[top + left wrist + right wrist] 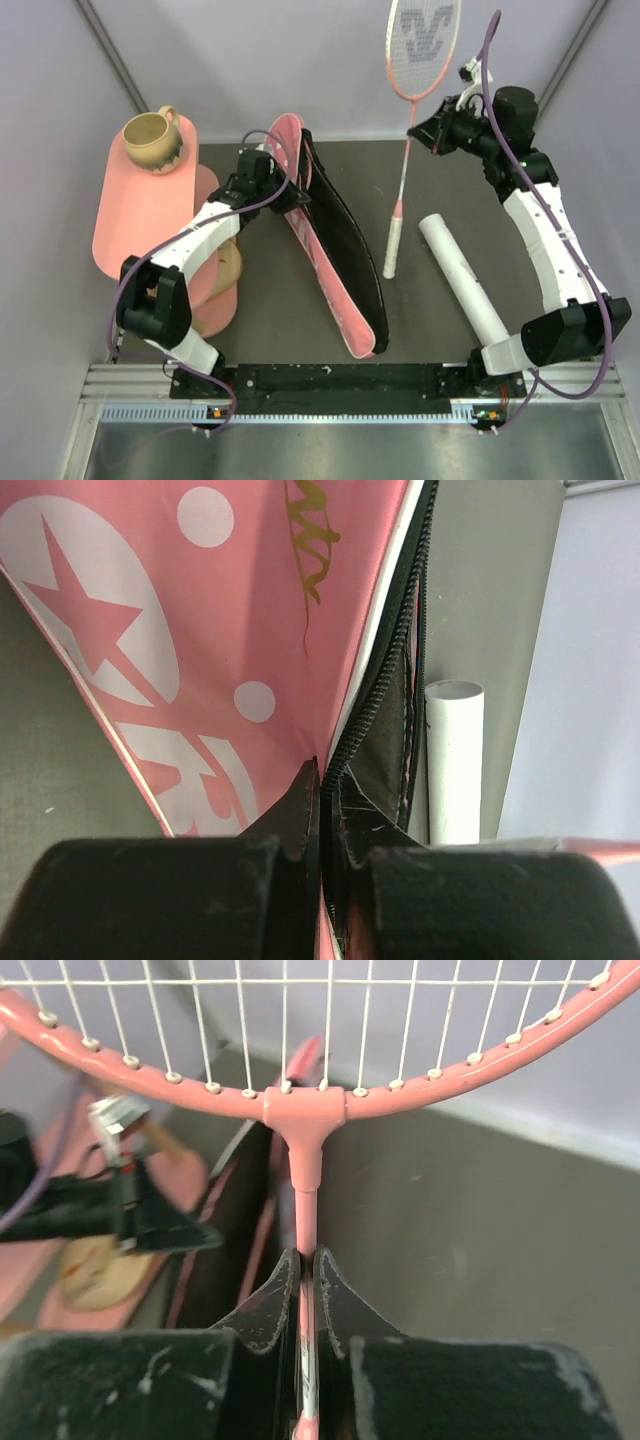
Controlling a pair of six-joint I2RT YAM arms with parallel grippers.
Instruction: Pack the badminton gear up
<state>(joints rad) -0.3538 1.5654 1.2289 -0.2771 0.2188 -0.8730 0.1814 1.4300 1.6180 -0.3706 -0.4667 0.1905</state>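
While pinching pink bag point(200, 650) by zipper edge with left gripper point(322, 780), clenches racket point(405, 165) shaft in right gripper point(308, 1272) at far right, beyond white tube point(465, 280).

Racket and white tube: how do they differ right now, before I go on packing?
The racket is clamped at its shaft by the right gripper, head raised; the white tube lies flat on the table, untouched. The racket is a thin pink frame with white strings; the tube is a plain white cylinder. Both are outside the open pink bag, to its right.
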